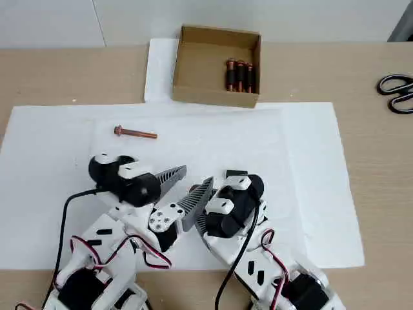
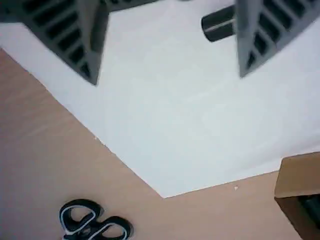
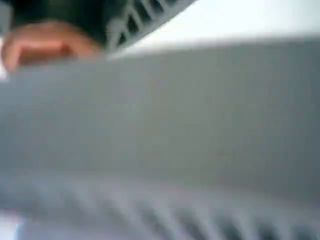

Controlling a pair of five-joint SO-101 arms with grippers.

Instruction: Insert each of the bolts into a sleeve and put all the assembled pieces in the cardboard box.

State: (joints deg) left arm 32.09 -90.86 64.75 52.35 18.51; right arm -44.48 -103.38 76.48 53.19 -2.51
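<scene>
The wooden table (image 1: 64, 77) is the largest thing, most of its near half covered by white paper (image 1: 290, 168). At the near edge stand two arms, the left arm (image 1: 110, 232) and the right arm (image 1: 258, 258), angled toward each other. The left gripper (image 1: 174, 173) and the right gripper (image 1: 197, 192) sit just beside one another over the paper, the left one slanting across the front of the right. One cardboard box (image 1: 216, 95) sits at the far side on a smaller piece of paper, its near wall between the open sheet and what it holds. One pair of scissors (image 1: 397, 92) lies on bare wood at the right edge, well apart from everything else. One loose bolt (image 1: 135, 133), copper-coloured, lies flat on the paper between the left arm and the box. Three assembled pieces (image 1: 240, 76) lie side by side against the box's right wall. In the left wrist view the left gripper is released, its fingers (image 2: 75, 35) spread wide with paper between them. One short black sleeve (image 2: 217, 23) shows right against the inner side of one finger. I cannot tell whether the right gripper is released or clenched. Its wrist view shows a blurred copper-coloured shape (image 3: 40, 47) too unclear to name.
</scene>
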